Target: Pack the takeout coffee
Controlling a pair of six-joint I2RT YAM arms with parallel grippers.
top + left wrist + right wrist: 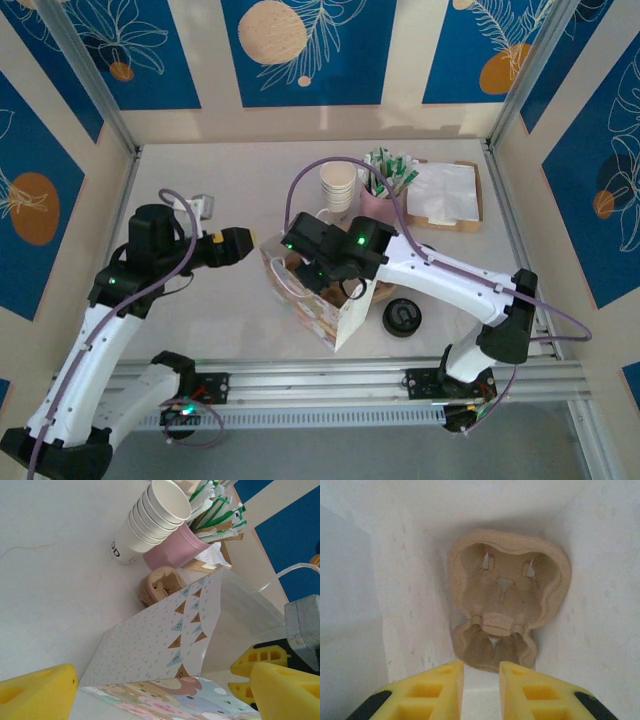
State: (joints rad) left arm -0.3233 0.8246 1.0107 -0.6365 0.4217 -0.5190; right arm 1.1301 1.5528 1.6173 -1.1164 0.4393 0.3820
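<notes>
Carrier: pulp cup carrier [507, 605] lay inside the paper bag [335, 318], mid-frame in the right wrist view, just beyond the tips of the right claw [481, 667].
Claws: right claw nearly together, with a slim gap and nothing between; left claw [247, 246] spread wide, left of the bag and apart from it.
Writing: "OD" on the lowest of the stacked cups [150, 520]; the bag's bunting letters were unclear.
Axis: carrier ran top to bottom of the frame, wells facing the camera.

Bright, even light from above washes the pale worktop [230, 180], leaving soft, faint shadows. Inside the paper bag [580, 580] the light turns dim and diffuse, and the near foreground blurs.
</notes>
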